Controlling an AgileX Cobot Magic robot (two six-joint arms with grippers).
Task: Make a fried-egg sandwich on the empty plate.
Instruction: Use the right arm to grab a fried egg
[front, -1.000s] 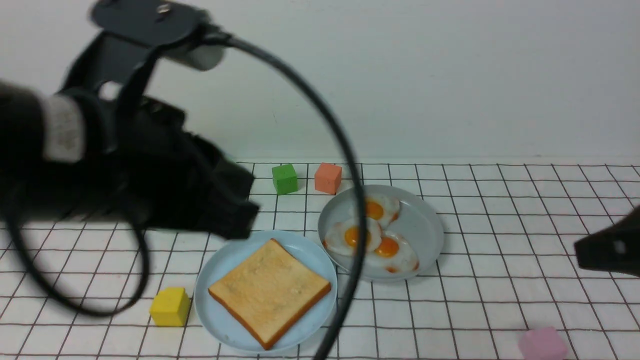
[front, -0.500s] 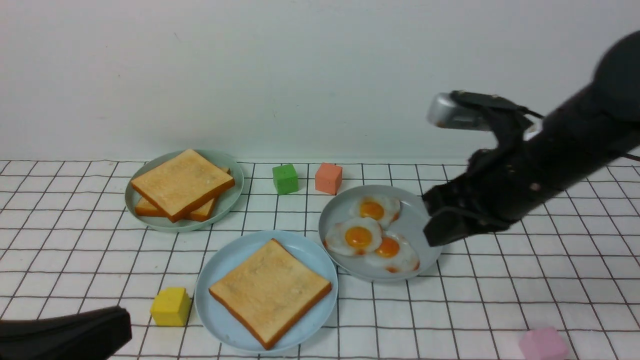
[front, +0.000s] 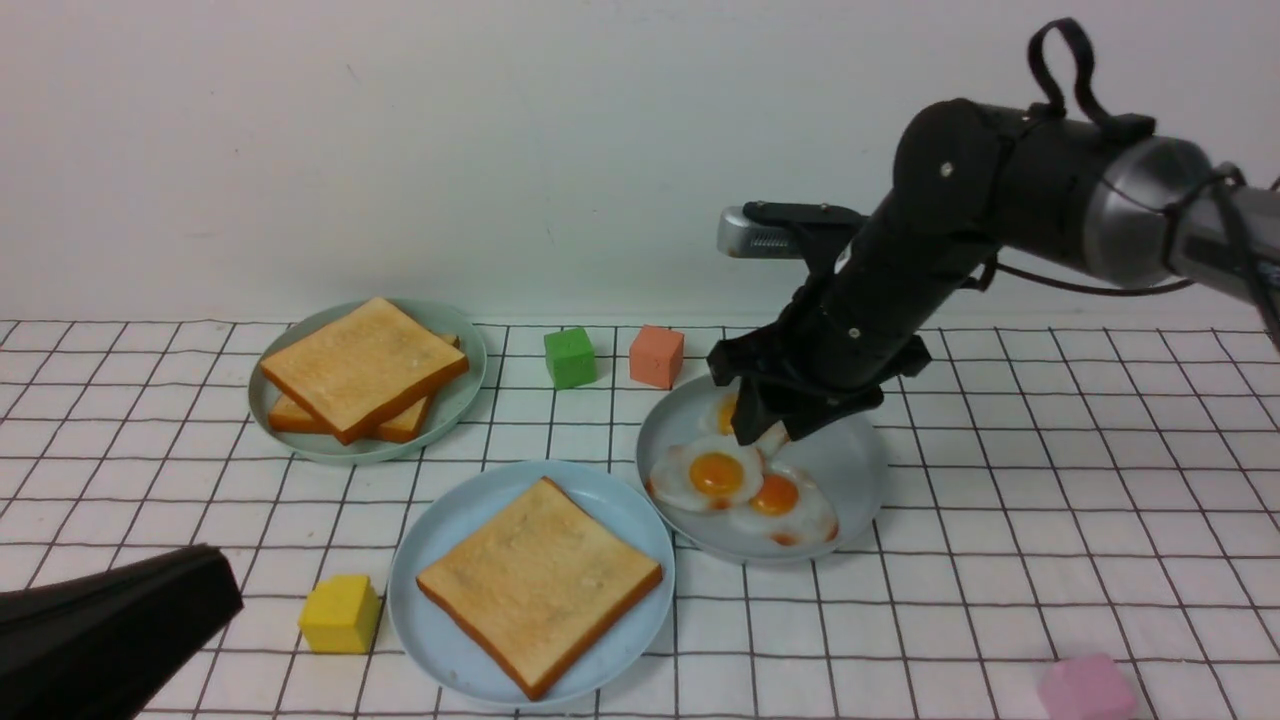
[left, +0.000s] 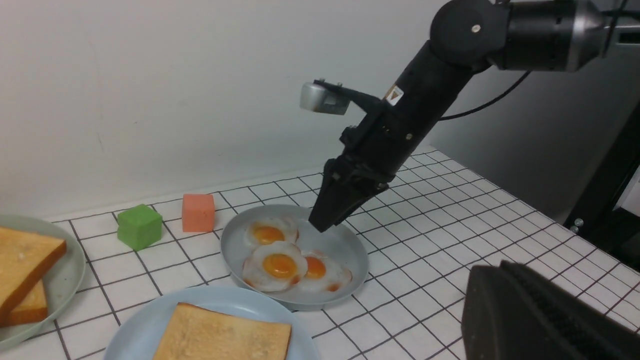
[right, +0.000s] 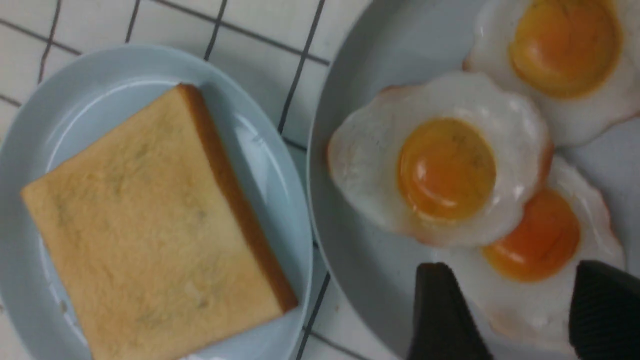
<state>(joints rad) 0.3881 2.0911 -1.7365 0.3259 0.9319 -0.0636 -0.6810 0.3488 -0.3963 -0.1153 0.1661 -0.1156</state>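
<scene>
Gridded white tablecloth (front: 1000, 560) holds toast (front: 540, 585) on the blue plate (front: 440, 520); right gripper (front: 765, 425) hangs spread above the eggs (front: 715, 475); left gripper (front: 200, 605) sits low, pressed together.

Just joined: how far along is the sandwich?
Done: one toast slice lies on the sky-blue plate. In hand: the right gripper, jaws open and empty, hangs over the fried eggs on the grey-blue plate. Left: an egg onto that toast, then a second slice from the green plate.

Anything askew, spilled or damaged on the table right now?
Nothing spilled or damaged. Only oddities: the three fried eggs overlap on the grey-blue plate, and the toast slices on the mint plate are stacked skewed.
</scene>
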